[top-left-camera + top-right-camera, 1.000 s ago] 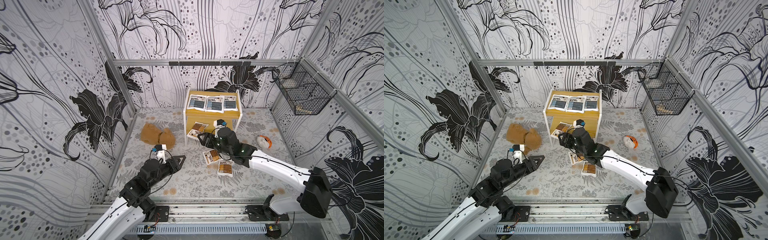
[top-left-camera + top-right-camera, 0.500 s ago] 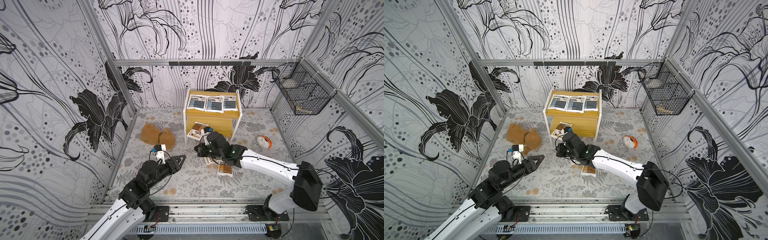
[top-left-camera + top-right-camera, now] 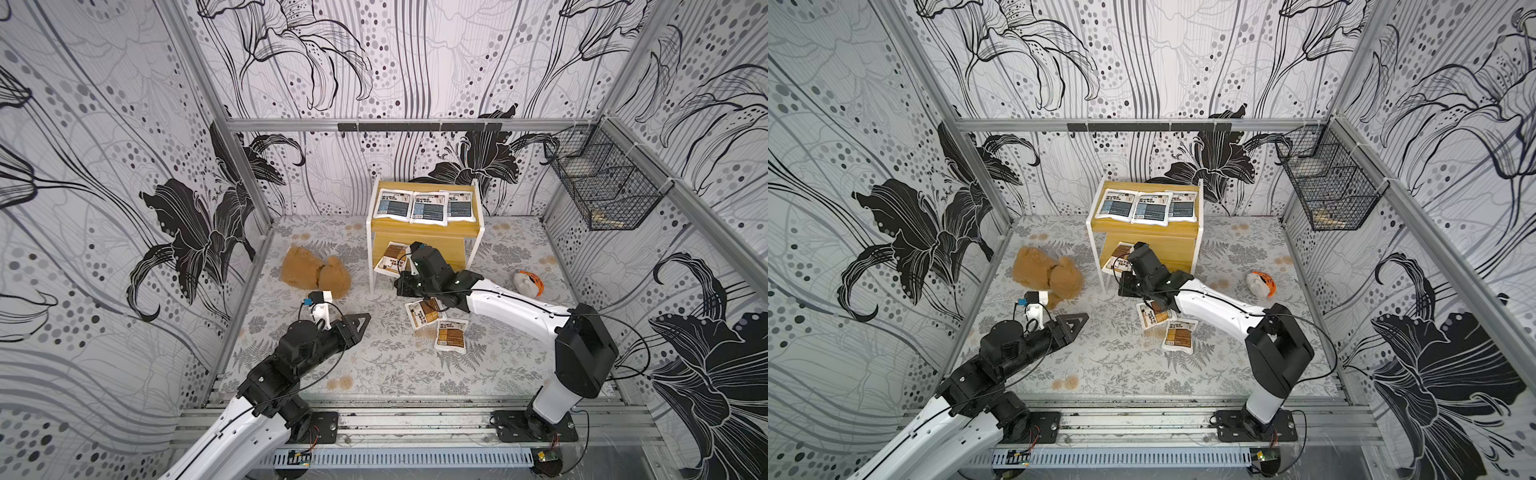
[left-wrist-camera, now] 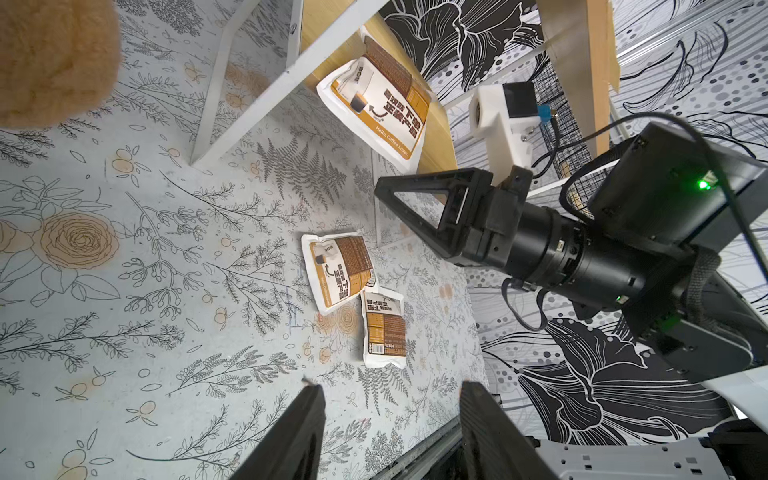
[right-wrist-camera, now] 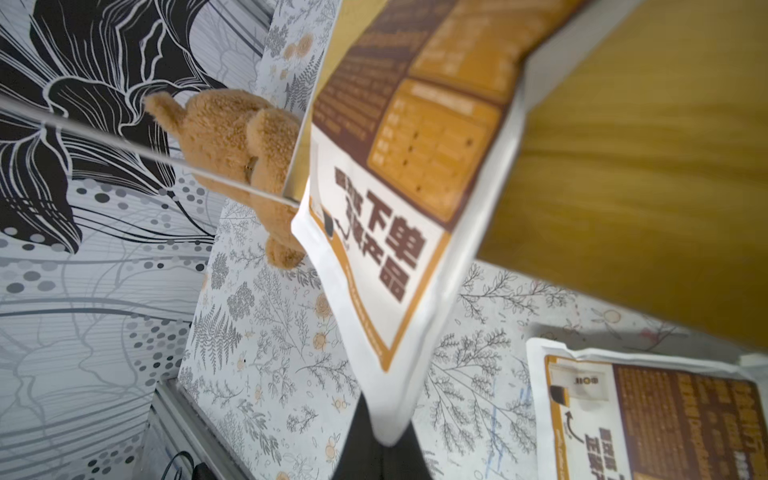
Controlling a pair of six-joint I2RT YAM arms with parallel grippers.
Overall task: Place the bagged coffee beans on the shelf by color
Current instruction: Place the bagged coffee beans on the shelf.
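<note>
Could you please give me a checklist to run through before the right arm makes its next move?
1. Three blue-grey-labelled white pouches on the yellow wooden shelf's top board: ok.
2. Brown-labelled white pouch fully seated on lower board: not ok, corner overhangs.
3. Right pincer free of that pouch: cannot tell; it is shut.
4. Left pincer open, empty: ok.
5. Two brown-labelled pouches flat on floor: ok.
</note>
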